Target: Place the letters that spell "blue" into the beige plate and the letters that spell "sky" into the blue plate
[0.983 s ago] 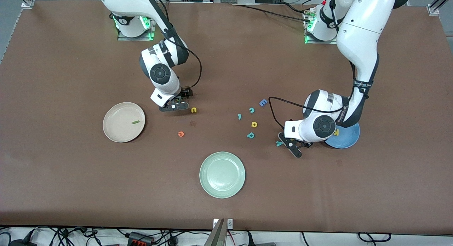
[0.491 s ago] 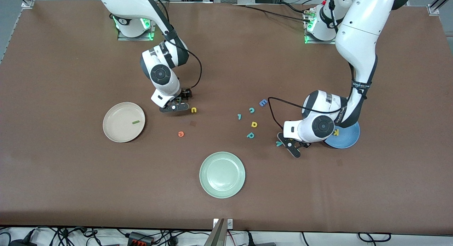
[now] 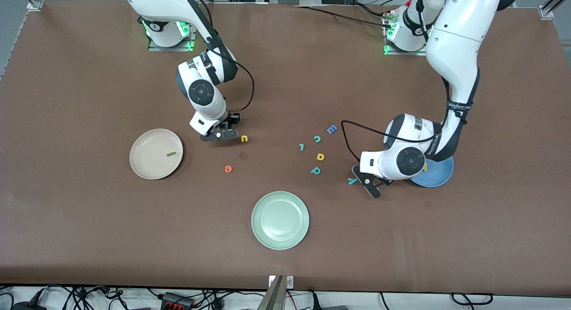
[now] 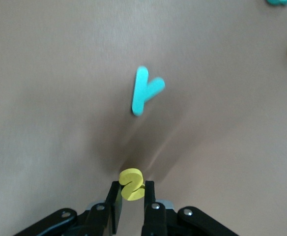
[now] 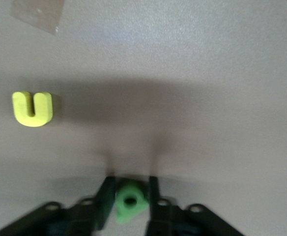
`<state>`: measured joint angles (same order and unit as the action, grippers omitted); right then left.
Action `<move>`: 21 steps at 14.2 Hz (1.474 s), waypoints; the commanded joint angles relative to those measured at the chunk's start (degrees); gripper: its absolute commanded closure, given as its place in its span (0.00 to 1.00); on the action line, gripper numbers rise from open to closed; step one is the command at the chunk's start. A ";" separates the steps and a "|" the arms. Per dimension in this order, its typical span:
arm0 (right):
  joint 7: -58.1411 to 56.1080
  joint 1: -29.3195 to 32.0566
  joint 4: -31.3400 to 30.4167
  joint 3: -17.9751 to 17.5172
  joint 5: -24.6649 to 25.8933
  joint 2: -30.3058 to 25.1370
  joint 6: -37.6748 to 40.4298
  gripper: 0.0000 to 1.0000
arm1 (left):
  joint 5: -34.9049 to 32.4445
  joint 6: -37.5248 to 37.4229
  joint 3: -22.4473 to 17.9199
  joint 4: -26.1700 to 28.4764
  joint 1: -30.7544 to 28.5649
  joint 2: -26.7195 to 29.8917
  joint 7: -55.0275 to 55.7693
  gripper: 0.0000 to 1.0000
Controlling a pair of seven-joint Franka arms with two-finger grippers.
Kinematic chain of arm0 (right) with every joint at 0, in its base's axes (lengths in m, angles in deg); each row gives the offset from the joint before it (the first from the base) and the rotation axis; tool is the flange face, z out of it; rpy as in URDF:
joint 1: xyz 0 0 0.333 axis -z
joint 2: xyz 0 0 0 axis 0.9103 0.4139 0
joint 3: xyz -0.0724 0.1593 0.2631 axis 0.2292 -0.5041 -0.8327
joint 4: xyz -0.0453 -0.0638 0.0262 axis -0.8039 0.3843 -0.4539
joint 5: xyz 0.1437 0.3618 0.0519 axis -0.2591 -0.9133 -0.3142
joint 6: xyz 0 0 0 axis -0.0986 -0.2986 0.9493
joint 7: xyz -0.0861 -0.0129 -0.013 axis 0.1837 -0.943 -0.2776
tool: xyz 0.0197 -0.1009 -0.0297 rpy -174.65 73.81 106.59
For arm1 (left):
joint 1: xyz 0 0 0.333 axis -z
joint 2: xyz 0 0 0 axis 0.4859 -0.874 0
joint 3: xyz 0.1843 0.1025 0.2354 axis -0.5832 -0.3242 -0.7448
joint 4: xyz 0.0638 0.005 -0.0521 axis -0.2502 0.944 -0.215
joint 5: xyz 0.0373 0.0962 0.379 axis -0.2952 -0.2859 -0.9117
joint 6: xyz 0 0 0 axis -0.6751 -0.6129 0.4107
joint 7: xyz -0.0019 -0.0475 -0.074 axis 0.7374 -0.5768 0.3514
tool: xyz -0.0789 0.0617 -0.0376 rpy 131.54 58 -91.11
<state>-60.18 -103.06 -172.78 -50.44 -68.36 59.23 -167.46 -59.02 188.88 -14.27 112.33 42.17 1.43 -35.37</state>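
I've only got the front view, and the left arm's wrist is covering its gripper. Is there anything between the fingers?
Observer: Yes. The left wrist view shows the left gripper closed on the yellow "s".
Operator: Is the teal "y" caught in there too?
Observer: No. The teal "y" lies flat on the table, apart from the fingers.
Operator: And the right gripper?
Observer: Its wrist view shows the right gripper closing on the green "b", with the yellow "u" lying untouched nearby.

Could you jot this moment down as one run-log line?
left gripper: shut on yellow s | right gripper: closing on green b | beige plate: holds l bar
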 commanded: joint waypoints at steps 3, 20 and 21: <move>-1.31 0.59 -0.34 -0.31 -0.87 0.15 -0.66 0.77 | 0.55 -10.47 -0.13 0.56 -6.85 5.27 -1.26 0.91; 0.36 0.33 -0.17 -0.31 -8.08 -2.57 4.35 0.54 | 6.26 1.97 5.23 0.74 -6.87 2.30 -1.00 0.00; 2.88 0.33 -0.34 -0.31 -8.08 -2.57 4.44 0.53 | 6.26 4.08 5.32 0.74 -6.43 1.33 -1.18 0.00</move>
<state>-59.57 -102.54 -172.12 -50.65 -75.47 57.88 -163.93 -53.77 189.31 -9.11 113.13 35.23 4.43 -35.55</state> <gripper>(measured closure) 0.533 0.000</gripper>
